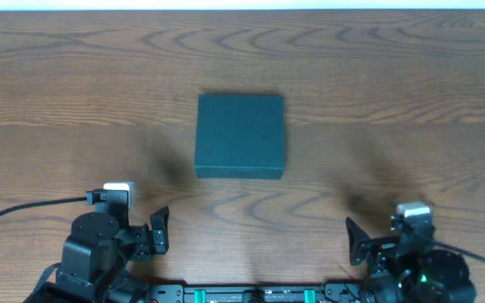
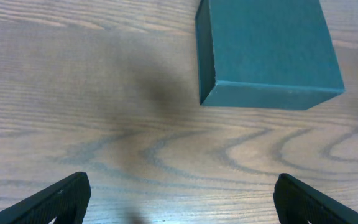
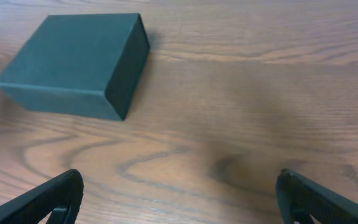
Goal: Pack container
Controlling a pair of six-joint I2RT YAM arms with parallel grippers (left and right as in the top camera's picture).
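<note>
The box [image 1: 240,135] sat shut in the middle of the wooden surface [image 1: 411,76], its lid flat, well apart from both arms. The left gripper waited at the near edge and the right gripper was moving there, each with its jaws spread wide and nothing between them.

From where I stood, the trouble looked likely to start with the lid. The box was light-looking cardboard with smooth matte sides, and a finger pushing at the flap could just as easily have slid the whole box across the surface as opened it. If only one arm worked the lid while the other did not steady the body, the box might have turned or tipped. I could not see anything to pack in any view, nor which side the hinge lay on.
</note>
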